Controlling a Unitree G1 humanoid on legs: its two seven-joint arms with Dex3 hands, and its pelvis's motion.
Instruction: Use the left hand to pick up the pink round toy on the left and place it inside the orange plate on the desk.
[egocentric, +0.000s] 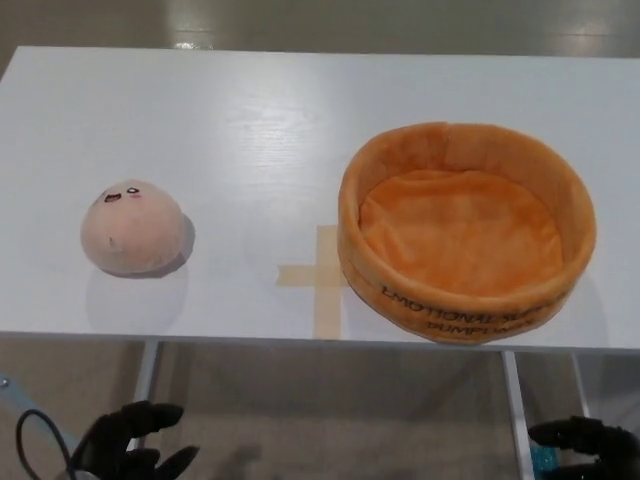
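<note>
Nothing is done yet: the toy (133, 227) sits on the desk (260, 130), the plate (466, 229) empty. The left hand (135, 440) hangs low, seemingly open and holding nothing; the right hand (585, 442) I can't judge

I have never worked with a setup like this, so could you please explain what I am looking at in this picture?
This is one picture from a camera on a humanoid robot's head, looking down at a white table. On it sit a pink round toy with a small face, at the left, and a soft orange plate with high walls, empty, at the right. A tape cross marks the table between them. The dark shapes at the bottom corners are the robot's left hand and right hand, low below the table edge. Neither holds anything.
</note>
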